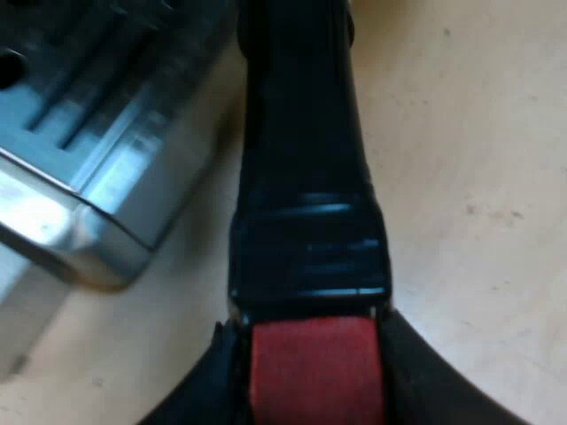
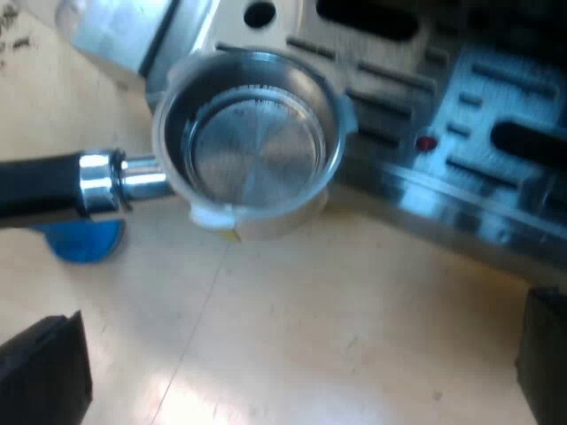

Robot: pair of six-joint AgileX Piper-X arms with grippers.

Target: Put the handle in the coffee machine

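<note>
Holder (image 2: 248, 142) was held by the left gripper (image 1: 314, 372), clamped at the red end of its handle (image 1: 306, 177), with the basket just beside the espresso machine (image 2: 461, 133) base and not yet locked. Right gripper (image 2: 292, 363) was spread wide, empty. Risk judged: so rearward a grip could let the basket sag or twist and miss the seat.

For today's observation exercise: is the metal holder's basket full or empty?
Empty. The metal holder shows a bare, shiny basket floor, with no coffee inside.

Glossy black handle (image 1: 306, 159) ending in red. Shiny silver holder (image 2: 248, 146). Blue tamper (image 2: 84, 241). Brushed silver machine (image 2: 496, 159) with dark slots and a small red dot. Pale tan table (image 2: 310, 336).
</note>
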